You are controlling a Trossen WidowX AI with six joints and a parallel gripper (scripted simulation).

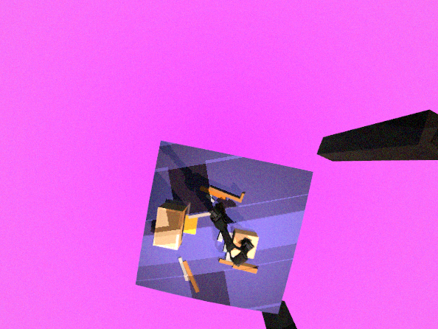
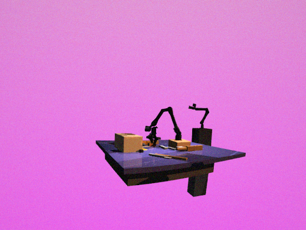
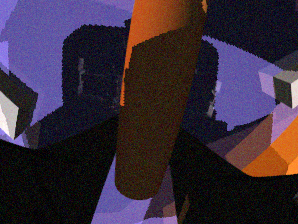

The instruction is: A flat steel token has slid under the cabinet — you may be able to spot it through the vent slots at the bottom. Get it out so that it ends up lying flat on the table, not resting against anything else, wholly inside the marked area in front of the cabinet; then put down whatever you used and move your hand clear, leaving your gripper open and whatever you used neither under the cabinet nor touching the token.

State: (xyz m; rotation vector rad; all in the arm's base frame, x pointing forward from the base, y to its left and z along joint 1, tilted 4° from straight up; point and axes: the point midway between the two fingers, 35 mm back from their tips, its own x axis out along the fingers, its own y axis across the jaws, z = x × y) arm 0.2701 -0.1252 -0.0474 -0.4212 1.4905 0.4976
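Note:
The cabinet (image 1: 169, 226) (image 2: 132, 143) is a tan box at the left of the table. The marked area (image 1: 190, 226) is a yellow patch in front of it. The steel token cannot be made out in any view. My gripper (image 1: 218, 214) (image 2: 154, 145) (image 3: 145, 127) points down low over the table, a little away from the marked area. In the wrist view it is shut on an orange rod (image 3: 155, 110) with a rounded end. A pale strip (image 1: 199, 215) reaches from near the cabinet to beside the gripper; whether it joins the rod is hidden.
An orange L-shaped bar (image 1: 228, 195) lies near the gripper. A pale bar (image 1: 183, 269) and an orange bar (image 1: 192, 277) lie side by side in front of the cabinet's other end. The arm stands on a tan block (image 1: 251, 251) (image 2: 179, 142), with orange and white pieces beside it.

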